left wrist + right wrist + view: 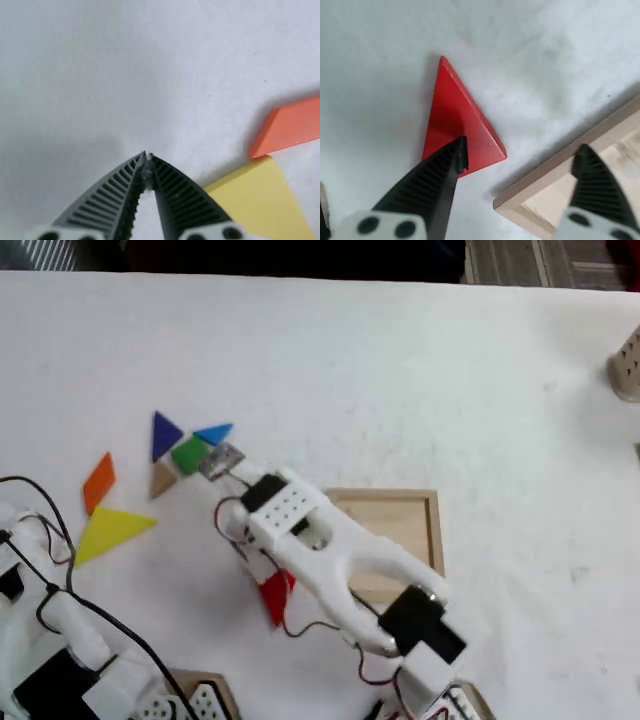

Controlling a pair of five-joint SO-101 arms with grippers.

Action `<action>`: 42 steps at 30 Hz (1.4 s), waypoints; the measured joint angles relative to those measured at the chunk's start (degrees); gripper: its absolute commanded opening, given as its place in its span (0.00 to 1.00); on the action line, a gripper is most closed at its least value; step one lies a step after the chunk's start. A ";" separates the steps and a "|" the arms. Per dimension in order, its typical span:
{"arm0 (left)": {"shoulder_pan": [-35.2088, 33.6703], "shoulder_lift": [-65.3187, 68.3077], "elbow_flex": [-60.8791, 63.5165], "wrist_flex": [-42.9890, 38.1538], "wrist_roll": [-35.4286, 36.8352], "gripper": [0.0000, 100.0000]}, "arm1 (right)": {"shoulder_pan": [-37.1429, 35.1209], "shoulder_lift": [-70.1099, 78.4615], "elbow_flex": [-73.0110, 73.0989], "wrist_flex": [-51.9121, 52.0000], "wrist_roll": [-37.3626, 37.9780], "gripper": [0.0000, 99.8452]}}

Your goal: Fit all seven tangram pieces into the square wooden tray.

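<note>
The square wooden tray [385, 496] lies at centre right, its visible floor bare. My right arm [330, 550] stretches across its left part. My right gripper [522, 149] hangs open between the red triangle [457, 117] and the tray corner [560, 167], one fingertip over the triangle's edge. The red triangle [275, 595] pokes out beneath that arm. Farther left lie the dark blue triangle [165, 435], light blue triangle [213, 432], green square [190, 453], tan triangle [162, 478], orange parallelogram [98, 482] and yellow triangle [110, 530]. My left gripper [146, 160] is shut, empty, beside the yellow triangle [260, 200] and orange piece [290, 127].
My left arm [60, 660] sits at the lower left corner with black and red cables [60, 580] looping beside it. A wooden pegged object [628, 365] stands at the right edge. White tabletop stretches open across the back and right.
</note>
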 measured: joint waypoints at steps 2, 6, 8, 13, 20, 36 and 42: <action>0.18 0.00 0.00 0.00 -0.35 0.02 | -2.02 -1.41 1.41 -0.70 -0.26 0.44; 0.18 0.00 0.00 0.00 -0.44 0.02 | -4.92 -3.34 2.81 -1.23 -0.44 0.37; 0.18 0.00 0.00 0.00 -0.44 0.02 | -6.07 -3.43 4.57 -3.08 -0.44 0.35; 0.18 0.00 0.00 0.00 -0.44 0.02 | -6.33 -0.18 8.44 -10.02 -3.69 0.34; 0.18 0.00 0.00 0.00 -0.44 0.02 | -5.27 2.55 7.12 -9.58 -5.27 0.34; 0.18 0.00 0.00 0.00 -0.44 0.02 | 0.09 2.73 5.89 -8.44 -8.26 0.13; 0.18 0.00 0.00 0.00 -0.44 0.02 | 0.18 2.81 5.89 -8.62 -8.44 0.13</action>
